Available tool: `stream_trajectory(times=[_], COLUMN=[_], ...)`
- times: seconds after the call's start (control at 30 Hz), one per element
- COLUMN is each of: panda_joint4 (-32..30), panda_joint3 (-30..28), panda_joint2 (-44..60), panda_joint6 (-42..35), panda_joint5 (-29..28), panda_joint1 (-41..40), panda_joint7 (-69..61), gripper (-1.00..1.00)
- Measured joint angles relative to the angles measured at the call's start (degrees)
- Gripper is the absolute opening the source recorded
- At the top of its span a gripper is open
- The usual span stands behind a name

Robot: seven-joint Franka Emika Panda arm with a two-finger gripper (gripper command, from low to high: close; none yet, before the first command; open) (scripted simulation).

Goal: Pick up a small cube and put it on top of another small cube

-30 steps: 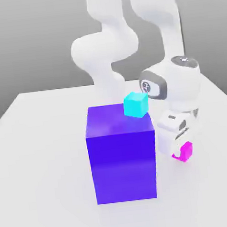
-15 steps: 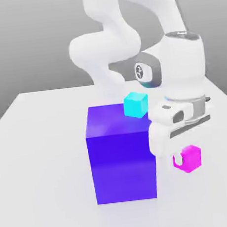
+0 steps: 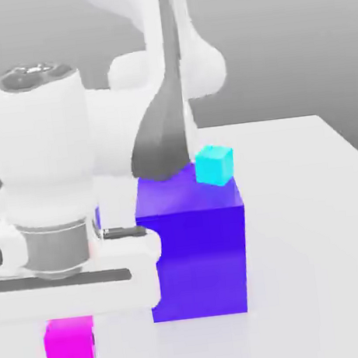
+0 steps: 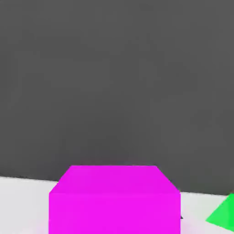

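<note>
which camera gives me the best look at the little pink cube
The hand view: the pink cube sits close and large there, with its top and front faces plain to see. In the exterior view the pink cube appears small at the lower left, just under the robot's hand, left of the big blue block.

Light: bright, even, from above
Shadows: faint, soft under the block [image 3: 193, 243]
Glare: none
Blur: slight softness throughout
</note>
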Motion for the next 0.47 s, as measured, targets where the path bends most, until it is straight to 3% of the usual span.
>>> stream_trajectory(times=[0.17,0.27,0.3,0.47], panda_joint4=[6.8,7.2,7.3,7.3], panda_joint3=[-1.6,-0.4,0.0,0.0], panda_joint2=[6.8,12.8,14.3,14.3], panda_joint6=[-5.0,-1.0,0.2,0.2], panda_joint5=[6.3,9.0,9.5,9.5], panda_joint1=[-8.6,-10.1,-10.4,-10.4], panda_joint7=[-5.3,-6.7,-7.0,-7.0], gripper=[-1.0,-1.0,1.0,1.0])
